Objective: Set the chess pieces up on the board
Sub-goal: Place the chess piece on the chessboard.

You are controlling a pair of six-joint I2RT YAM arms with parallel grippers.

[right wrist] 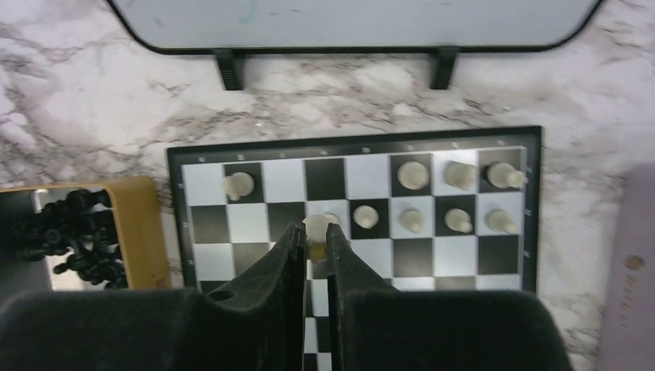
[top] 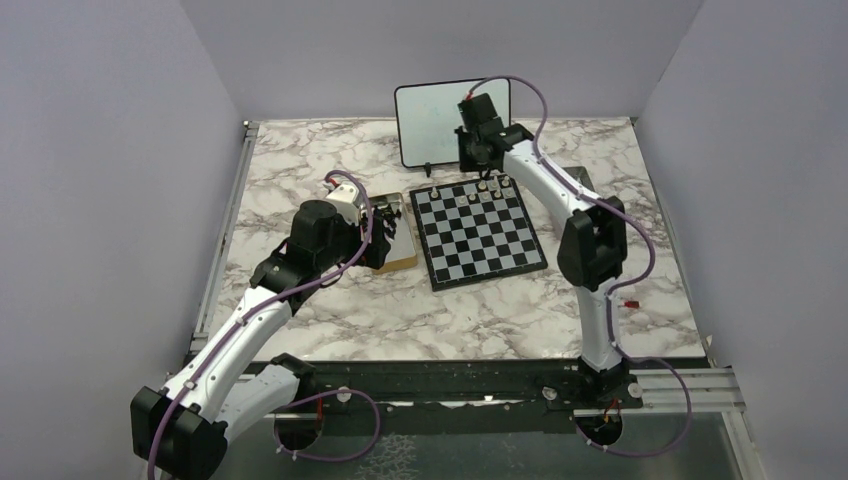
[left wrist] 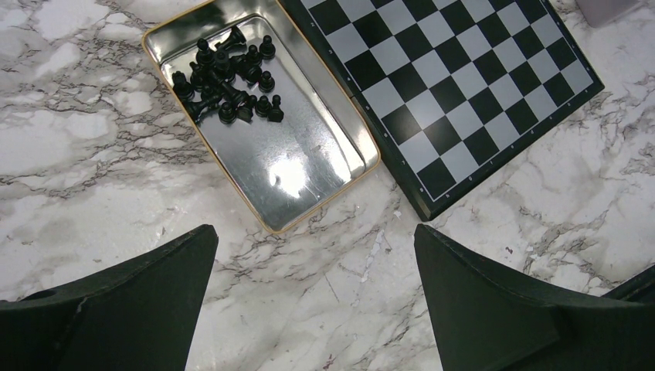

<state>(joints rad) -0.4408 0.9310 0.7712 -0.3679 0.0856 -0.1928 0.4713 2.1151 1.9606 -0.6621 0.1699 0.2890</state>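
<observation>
At the far end of the board (right wrist: 284,180), my right claw (right wrist: 313,239) was clamped on a pale chess piece (right wrist: 315,226). It hung high above the board's far edge, still being carried; five pale pieces (right wrist: 409,221) were lined up in the second row. My left claw (left wrist: 313,232) stood spread wide above the black pieces (left wrist: 228,81) in their tin, well away, so the placing looked the right arm's.

ten pale chess pieces (right wrist: 413,174), one board (top: 478,240), two containers (left wrist: 309,166), one whiteboard (top: 435,120); black pieces (left wrist: 228,81) heaped, too tangled to count.
</observation>
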